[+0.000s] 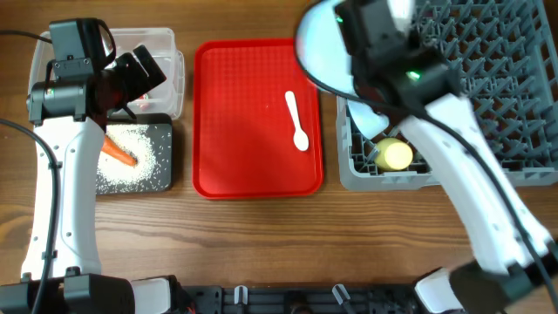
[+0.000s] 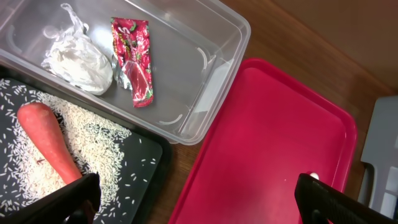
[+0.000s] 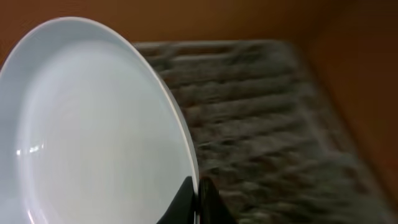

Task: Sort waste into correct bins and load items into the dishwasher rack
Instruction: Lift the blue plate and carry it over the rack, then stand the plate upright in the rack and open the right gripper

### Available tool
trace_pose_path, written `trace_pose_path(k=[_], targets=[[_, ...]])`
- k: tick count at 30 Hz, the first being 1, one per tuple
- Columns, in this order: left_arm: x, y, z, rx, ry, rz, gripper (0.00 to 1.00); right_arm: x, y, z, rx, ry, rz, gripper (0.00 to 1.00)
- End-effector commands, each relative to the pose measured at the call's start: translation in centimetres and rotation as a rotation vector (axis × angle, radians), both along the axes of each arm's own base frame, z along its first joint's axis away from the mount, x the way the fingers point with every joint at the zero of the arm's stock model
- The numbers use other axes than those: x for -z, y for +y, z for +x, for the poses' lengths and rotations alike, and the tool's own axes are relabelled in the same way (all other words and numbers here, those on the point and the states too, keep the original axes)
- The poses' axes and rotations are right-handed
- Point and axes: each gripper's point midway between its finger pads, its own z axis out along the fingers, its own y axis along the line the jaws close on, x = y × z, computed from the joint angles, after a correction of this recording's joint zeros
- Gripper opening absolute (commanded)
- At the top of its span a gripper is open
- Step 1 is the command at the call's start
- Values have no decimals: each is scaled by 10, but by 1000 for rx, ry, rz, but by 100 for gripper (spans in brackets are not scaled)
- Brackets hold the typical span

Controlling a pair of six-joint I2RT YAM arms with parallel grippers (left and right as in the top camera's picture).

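Plate (image 3: 93, 124), spoon (image 1: 296, 120), carrot (image 2: 50, 143): one each

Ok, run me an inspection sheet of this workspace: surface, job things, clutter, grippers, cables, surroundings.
Surface: wooden table, red serving tray in the middle.
Job's things: carrot and rice in black tray; tissue and wrapper in clear tub; spoon on the red serving tray; yellow cup in rack; plate in the right gripper.
Clutter: nothing seen.
Grippers: left gripper open above the bins; right gripper shut on the plate's rim.
Cables: black cable at the table's left edge.
Surroundings: nothing seen.
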Motion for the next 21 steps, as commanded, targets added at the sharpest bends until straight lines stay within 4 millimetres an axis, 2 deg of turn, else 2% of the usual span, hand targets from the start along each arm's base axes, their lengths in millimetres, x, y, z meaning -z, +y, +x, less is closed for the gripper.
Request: trace_pose_path(k=[1, 6, 12, 15, 17, 18, 21], targets=[[0, 4, 2, -12, 1, 7, 100, -48, -56, -22, 309, -185, -268, 5], [0, 4, 2, -12, 1, 7, 100, -36, -74, -27, 379, -157, -409, 4], [0, 4, 2, -12, 1, 7, 100, -6, -97, -14, 397, -61, -500, 5], [0, 4, 2, -12, 1, 7, 100, 7, -106, 0, 381, -30, -521, 4], [0, 4, 2, -12, 1, 7, 100, 23, -102, 18, 267, 26, -507, 4], [0, 4, 2, -12, 1, 7, 100, 35, -95, 33, 152, 67, -495, 4], [0, 4, 2, -12, 1, 7, 100, 43, -90, 48, 56, 74, -501, 4]])
